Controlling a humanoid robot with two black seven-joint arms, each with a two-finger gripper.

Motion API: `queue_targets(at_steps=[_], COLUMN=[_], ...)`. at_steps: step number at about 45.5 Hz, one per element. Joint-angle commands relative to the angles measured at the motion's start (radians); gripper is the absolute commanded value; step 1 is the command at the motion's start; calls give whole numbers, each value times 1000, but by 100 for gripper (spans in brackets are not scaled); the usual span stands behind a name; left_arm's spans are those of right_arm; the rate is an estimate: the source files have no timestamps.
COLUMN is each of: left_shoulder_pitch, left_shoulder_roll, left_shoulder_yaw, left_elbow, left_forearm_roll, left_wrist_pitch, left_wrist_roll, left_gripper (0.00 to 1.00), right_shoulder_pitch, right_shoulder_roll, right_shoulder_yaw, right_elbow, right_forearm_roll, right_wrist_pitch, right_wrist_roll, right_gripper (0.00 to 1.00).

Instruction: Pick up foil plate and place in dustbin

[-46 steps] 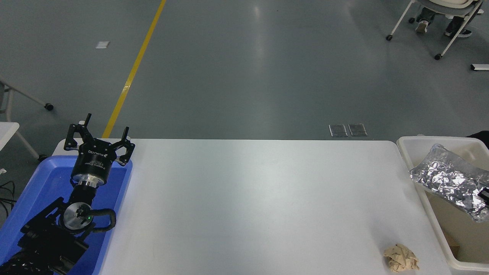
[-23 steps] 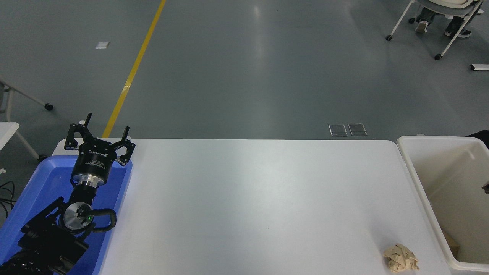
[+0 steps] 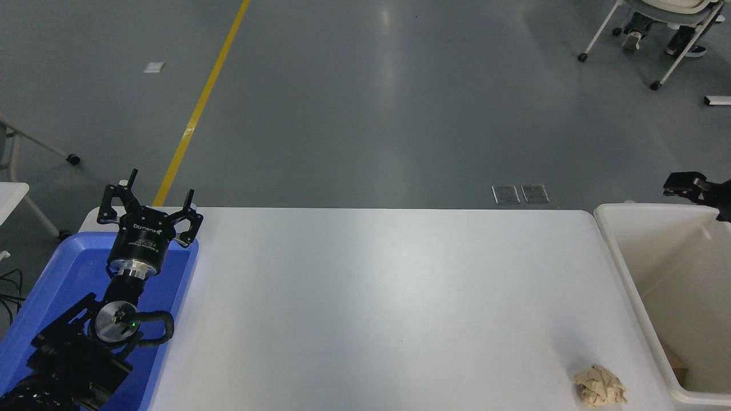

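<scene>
Two grippers, one dustbin (image 3: 614,242), foil plate not in view.

Left gripper (image 3: 149,205): parked above the blue tray (image 3: 63,268) at the table's (image 3: 371,297) near-left corner, fingers spread apart. Right gripper (image 3: 694,187): only a black part shows at the right edge, above the dustbin's far rim; whether it is apart or together cannot be told. Foil plate: nowhere on the table; presumably inside the bin beyond the frame. Paper wad (image 3: 599,386): tan, crumpled, just beside the bin's near-left wall. Handling note: retreat should lift straight up, well apart from the rim, and avoid brushing the wad.
</scene>
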Motion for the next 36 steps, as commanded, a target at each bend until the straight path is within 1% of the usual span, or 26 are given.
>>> queue_targets(at_steps=[1, 5, 11, 14, 18, 26, 31, 36], left_shoulder_pitch=[1, 3, 3, 3, 3, 3, 3, 3], left_shoulder_roll=[1, 1, 1, 1, 1, 1, 1, 1], left_shoulder_yaw=[0, -1, -1, -1, -1, -1, -1, -1], left_elbow=[1, 1, 1, 1, 1, 1, 1, 1], left_forearm_roll=[0, 0, -2, 0, 0, -2, -2, -2], left_wrist_pitch=[1, 3, 3, 3, 3, 4, 4, 4], left_wrist_roll=[-1, -1, -2, -2, -2, -2, -2, -2], left_gripper=[100, 100, 100, 100, 100, 100, 100, 100], right_shoulder_pitch=[332, 390, 439, 442, 451, 519, 557, 583], right_shoulder_roll=[158, 256, 413, 468, 510, 494, 439, 407], right_shoulder_yaw=[-112, -112, -109, -108, -98, -115, -114, -115], right_elbow=[269, 321, 359, 358, 346, 352, 367, 392], right_forearm_roll=[48, 109, 206, 241, 249, 269, 275, 275], right_wrist_pitch=[264, 317, 338, 338, 338, 338, 338, 338], right_wrist_roll=[-1, -1, -1, -1, -1, -3, -10, -18], right_gripper=[100, 100, 100, 100, 100, 100, 100, 100])
